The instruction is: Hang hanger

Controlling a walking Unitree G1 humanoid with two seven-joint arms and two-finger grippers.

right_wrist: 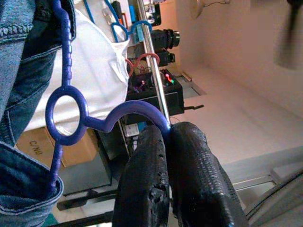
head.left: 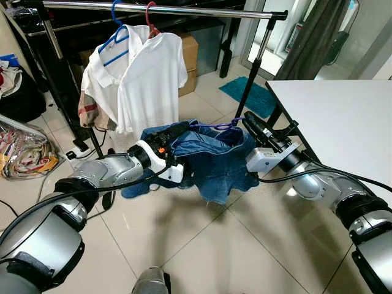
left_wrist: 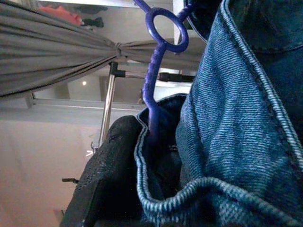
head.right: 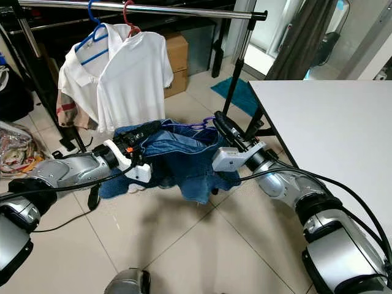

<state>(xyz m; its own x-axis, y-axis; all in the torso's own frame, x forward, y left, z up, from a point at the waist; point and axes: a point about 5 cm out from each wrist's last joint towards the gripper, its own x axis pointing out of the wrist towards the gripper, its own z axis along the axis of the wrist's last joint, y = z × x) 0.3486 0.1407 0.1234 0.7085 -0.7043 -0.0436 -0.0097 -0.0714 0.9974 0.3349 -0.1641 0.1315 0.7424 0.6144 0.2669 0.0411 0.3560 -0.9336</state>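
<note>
A: Left eye view: left gripper (head.left: 177, 130) is gripping the denim garment (head.left: 214, 160) at its waistband, on the purple hanger (right_wrist: 71, 111).

B: Right gripper (right_wrist: 165, 137) is pinching the hook, fingers pressed together. Rail (head.left: 184, 9) far off; hanging not yet done.

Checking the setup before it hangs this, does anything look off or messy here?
The blue denim garment is bunched and sagging off its purple plastic hanger, held low between the left gripper and the right gripper, well below the silver clothes rail. The two white shirts hang neatly.
</note>
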